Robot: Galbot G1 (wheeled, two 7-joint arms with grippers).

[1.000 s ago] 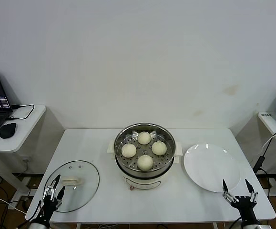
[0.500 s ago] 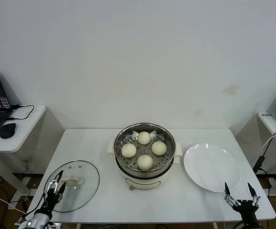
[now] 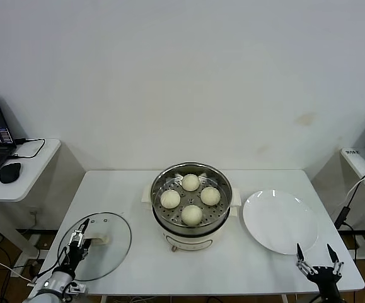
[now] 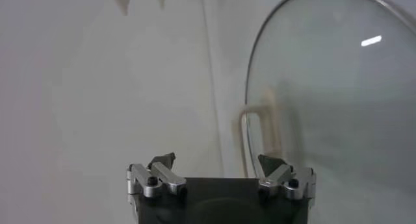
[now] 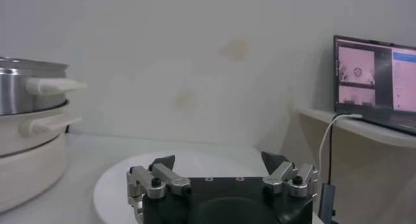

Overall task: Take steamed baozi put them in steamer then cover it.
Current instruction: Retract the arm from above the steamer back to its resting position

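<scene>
White bench (image 3: pixel 125 189): four cream baozi (image 3: pixel 191 214) are seen inside the steel steamer (image 3: pixel 191 227); the glass cover (image 3: pixel 106 249) lies flat left. Both jaws gape empty; its handle (image 4: pixel 260 137) is shown close only by the left wrist.

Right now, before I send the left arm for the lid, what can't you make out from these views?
- Left gripper: head view does not settle whether its open fingers touch the cover.
- Cover handle: blurred in left wrist view.
- Steamer: cut off by the frame edge in right wrist view; baozi hidden there.
- Right gripper: arm cut off at the head view's bottom edge.
- Plate: its near rim is hidden behind the right gripper.
</scene>
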